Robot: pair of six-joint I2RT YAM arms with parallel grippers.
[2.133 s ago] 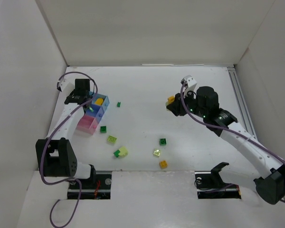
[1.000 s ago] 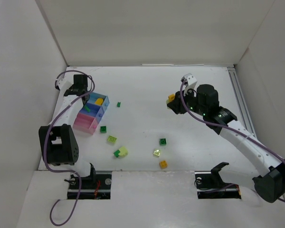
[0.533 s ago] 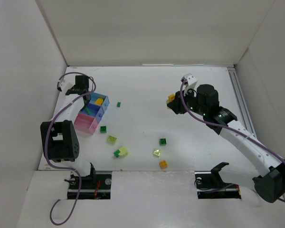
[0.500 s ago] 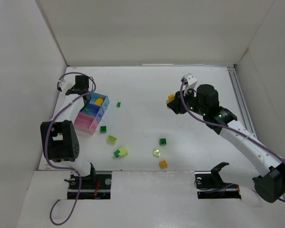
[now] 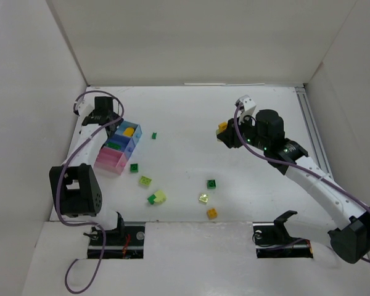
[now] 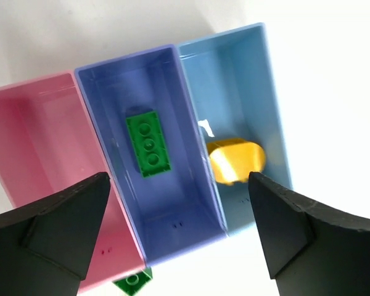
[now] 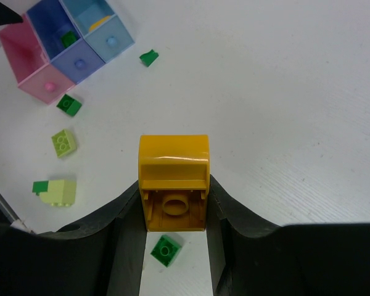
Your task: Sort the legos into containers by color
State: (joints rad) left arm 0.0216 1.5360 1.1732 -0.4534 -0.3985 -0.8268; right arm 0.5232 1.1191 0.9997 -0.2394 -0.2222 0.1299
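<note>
Three joined containers stand at the left: light blue (image 5: 131, 131), darker blue (image 5: 119, 144) and pink (image 5: 111, 159). My left gripper (image 5: 109, 121) hovers open above them with nothing between its fingers. In the left wrist view a dark green lego (image 6: 148, 151) lies in the darker blue tray (image 6: 172, 209) and a yellow lego (image 6: 234, 161) in the light blue tray (image 6: 250, 92); the pink tray (image 6: 43, 142) holds nothing. My right gripper (image 5: 226, 133) is raised over the table's middle right, shut on a yellow-orange lego (image 7: 172, 172).
Loose legos lie on the white table: dark green ones (image 5: 154, 135), (image 5: 134, 167), (image 5: 211, 184), a pale yellow-green one (image 5: 145, 180), a green and pale pair (image 5: 156, 197), a yellow-green one (image 5: 203, 198) and an orange one (image 5: 212, 213). White walls enclose the table.
My left gripper has gone from shut to wide open above the trays and shifted slightly. The right arm with its brick has stayed put.
</note>
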